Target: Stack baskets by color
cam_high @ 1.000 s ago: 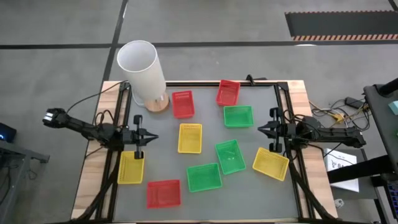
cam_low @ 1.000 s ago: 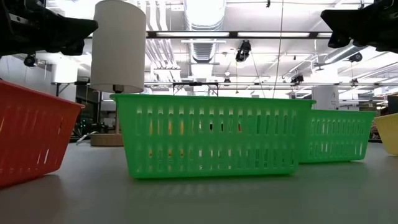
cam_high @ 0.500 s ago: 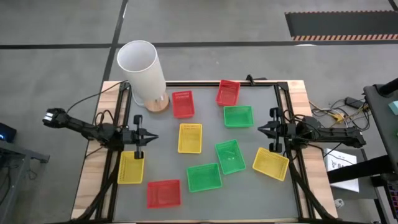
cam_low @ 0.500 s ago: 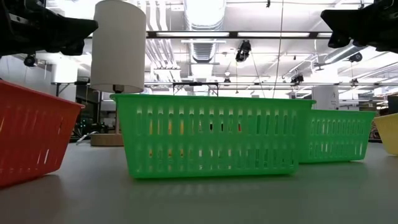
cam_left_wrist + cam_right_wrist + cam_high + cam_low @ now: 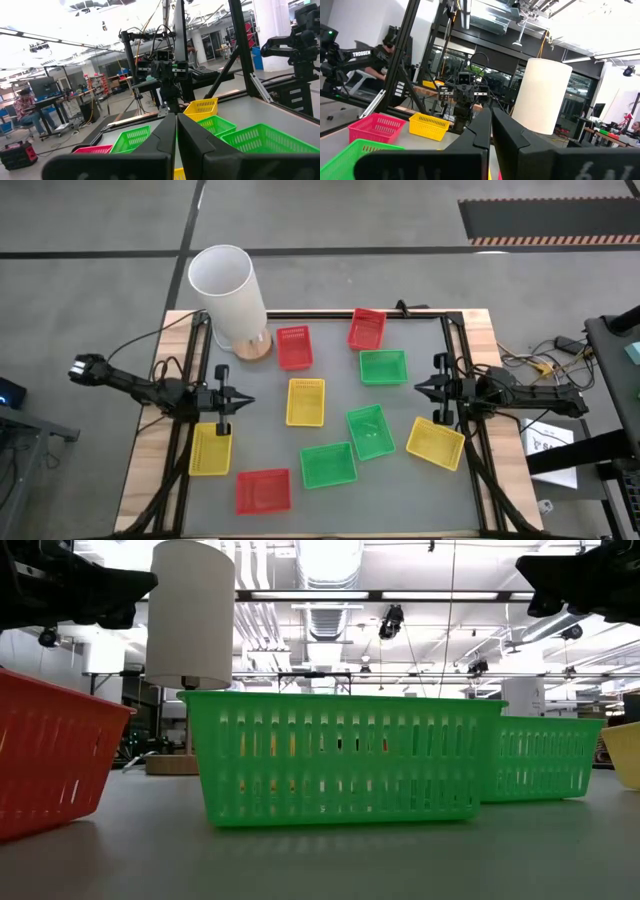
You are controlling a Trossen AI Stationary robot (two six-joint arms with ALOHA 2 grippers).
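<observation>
All 9 baskets (image 5: pixel 305 401) sat loose and unstacked across the surface (image 5: pixel 330 498), 3 red, 3 yellow, 3 green, while the left gripper (image 5: pixel 246 402) hung over the left edge and the right gripper (image 5: pixel 419 387) over the right edge, both with jaws together and holding nothing.

Right gripper (image 5: pixel 490 117) at bottom centre of frame, fingers (image 5: pixel 479 131) pressed together, nothing between them. Green basket (image 5: pixel 362 150) at lower left corner. Red basket (image 5: pixel 376 127) behind it. Yellow basket (image 5: pixel 430 126) right of red one. Tall white cylinder (image 5: pixel 540 96) right of centre. Left arm's gripper (image 5: pixel 465 95) far off at centre, facing camera. Person (image 5: pixel 380 55) at upper left, beyond desk.
</observation>
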